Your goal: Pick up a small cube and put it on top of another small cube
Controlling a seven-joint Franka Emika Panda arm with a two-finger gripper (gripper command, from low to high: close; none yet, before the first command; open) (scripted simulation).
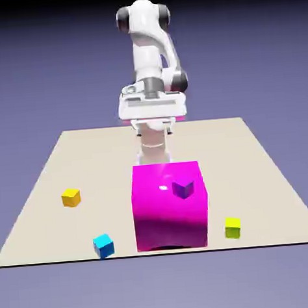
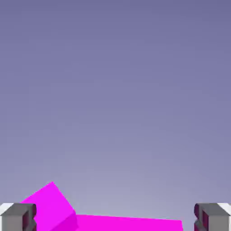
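With our fingers [image 2: 115, 219] spread wide and empty above the big magenta block [image 1: 169, 204], we should swing clear of it — toward the small orange-yellow cube [image 1: 71, 198] on the worktop [image 1: 262, 167] at the exterior view's left — and descend squarely.

you get even, bright rendered light in both views, with no blur and no bending at the edges. in the exterior view the backdrop darkens to near black along the top edge. the big magenta block [image 1: 169, 207] carries a small white glare spot on its top face, and a dark shadow sits under its near bottom edge. in the hand view the backdrop fades paler toward the bottom, and the block's [image 2: 113, 222] faces show two flat shades.
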